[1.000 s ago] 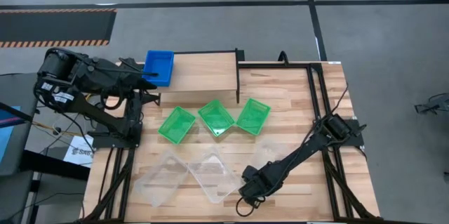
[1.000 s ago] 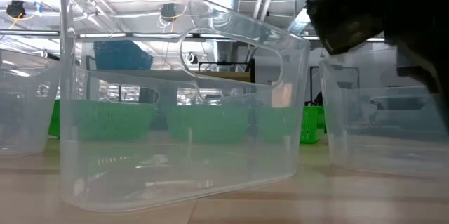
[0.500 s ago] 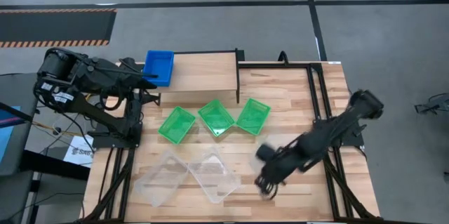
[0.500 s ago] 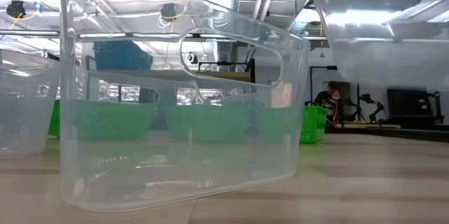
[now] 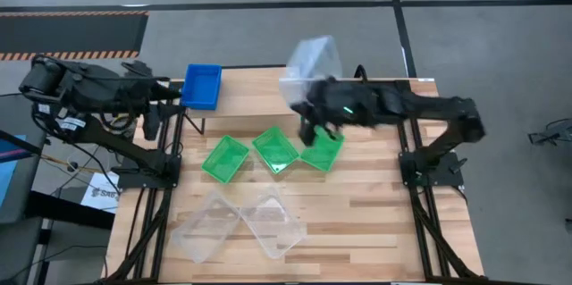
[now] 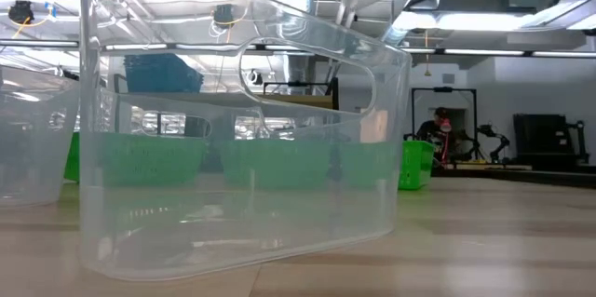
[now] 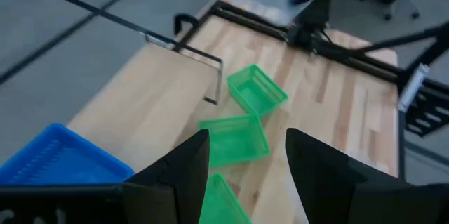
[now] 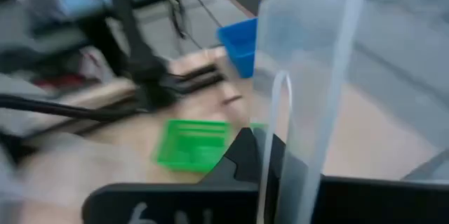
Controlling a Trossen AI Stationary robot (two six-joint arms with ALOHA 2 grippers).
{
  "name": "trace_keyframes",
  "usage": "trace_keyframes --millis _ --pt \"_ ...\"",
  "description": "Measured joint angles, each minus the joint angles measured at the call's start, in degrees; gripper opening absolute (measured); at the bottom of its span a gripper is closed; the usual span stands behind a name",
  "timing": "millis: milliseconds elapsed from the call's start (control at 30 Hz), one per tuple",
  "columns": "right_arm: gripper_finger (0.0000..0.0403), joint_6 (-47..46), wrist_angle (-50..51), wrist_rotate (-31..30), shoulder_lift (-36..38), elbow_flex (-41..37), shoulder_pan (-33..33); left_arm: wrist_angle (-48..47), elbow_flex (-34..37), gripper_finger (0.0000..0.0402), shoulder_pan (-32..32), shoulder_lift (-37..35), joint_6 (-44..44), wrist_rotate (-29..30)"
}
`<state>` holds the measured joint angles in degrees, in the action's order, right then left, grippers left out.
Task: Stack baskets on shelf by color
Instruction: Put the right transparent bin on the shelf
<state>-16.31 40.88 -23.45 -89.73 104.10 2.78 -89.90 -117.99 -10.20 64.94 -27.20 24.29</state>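
A slatted wooden counter (image 5: 375, 222) fills the overhead view, with two dark arms reaching in from either side. At its far edge stands the shelf (image 5: 259, 93), a small raised platform with a light wood top.

The right jaws (image 5: 313, 111) hang above the shelf's near right corner, clenched on the rim of a clear basket (image 5: 308, 66), which tilts up and away from them, lifted off every surface. In the right wrist view the clear wall stands directly in front of the jaws.

The left jaws (image 7: 242, 161) are parted and empty, hovering just beside a blue basket (image 5: 202, 86) that sits on the shelf's left end, ahead of them.

Below the right jaws lie three green baskets (image 5: 274, 149) in a row on the counter. Well beyond these, toward the counter's near edge, rest two more clear baskets (image 5: 241, 222), touching each other.

The held basket looks light, thin-walled and somewhat flexible, with smooth plastic that may slip. A pinch on the rim of a short side, near the handle cut-out, seems the surest hold.
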Motion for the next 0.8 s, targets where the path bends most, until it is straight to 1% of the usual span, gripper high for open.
trace_keyframes --millis 133,233,367,500,567,633,667,800 --pt "0.0001 10.3 1.4 6.2 -9.2 7.2 -7.0 0.5 0.0 0.0176 0.0 -1.2 0.7 2.7" --pt "0.0001 17.2 3.5 8.8 -16.6 13.4 -10.1 0.5 0.0 0.0176 0.0 -2.0 1.3 4.4" --pt "0.0001 24.8 9.7 9.6 -26.3 22.8 -12.4 0.5 0.0 0.0176 0.0 -2.7 1.3 7.1" --pt "0.0001 30.0 14.0 9.7 -33.7 31.0 -14.0 0.6 0.0 0.0176 0.0 -2.8 1.0 9.4" --pt "0.0001 31.7 11.7 10.9 -34.6 29.7 -14.6 0.6 0.0 0.0176 0.0 -2.7 0.1 10.2" --pt "0.0001 32.7 12.0 13.5 -35.6 29.6 -15.4 0.7 0.0 0.0176 0.0 -2.7 -1.1 10.7" --pt "0.0001 32.8 11.1 14.0 -36.2 29.8 -15.6 0.7 0.0 0.0176 0.0 -2.7 -1.5 10.9" --pt "0.0002 32.8 12.9 14.8 -36.4 29.5 -16.4 0.7 0.0 0.0176 0.0 -2.7 -2.6 11.7"
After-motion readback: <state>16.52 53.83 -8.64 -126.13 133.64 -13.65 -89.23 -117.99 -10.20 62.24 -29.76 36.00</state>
